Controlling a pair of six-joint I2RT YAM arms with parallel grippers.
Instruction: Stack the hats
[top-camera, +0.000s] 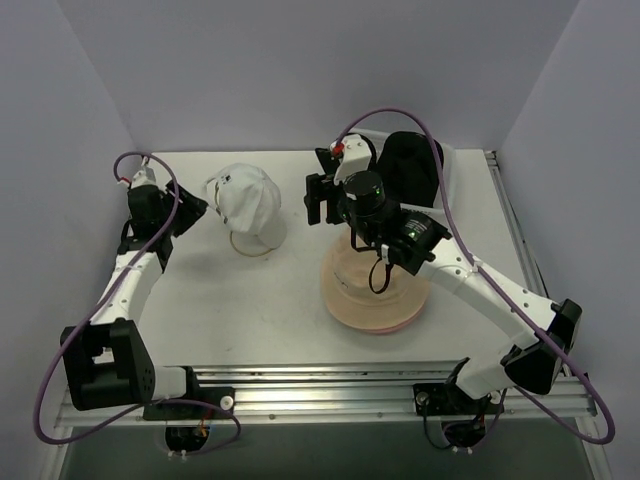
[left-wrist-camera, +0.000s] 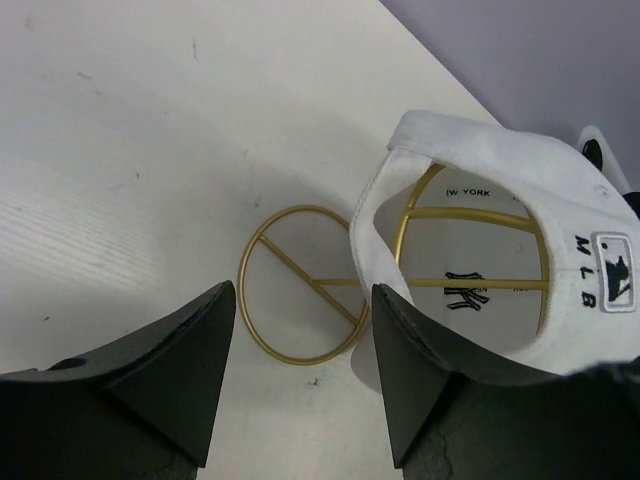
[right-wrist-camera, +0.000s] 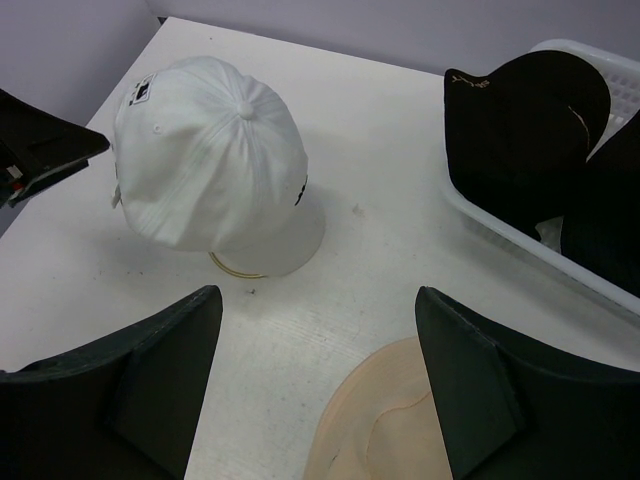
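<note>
Jaws on the left arm stand apart and empty, just beside the rear edge of the white cap (left-wrist-camera: 500, 190). The cap sits tilted on a gold wire frame (left-wrist-camera: 300, 285) on the table (top-camera: 230, 300), its MLB patch and inner NY logo showing. The right jaws, also apart, hang over a peach brimmed hat (top-camera: 375, 300). Black hats (right-wrist-camera: 520, 120) lie in the white basket (right-wrist-camera: 620, 95).

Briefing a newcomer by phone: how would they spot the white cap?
On the table, look left of centre, beside the left hand. The white cap sits on a gold wire frame. Unlike the peach hat and black hats nearby, it is white, marked MLB.
</note>
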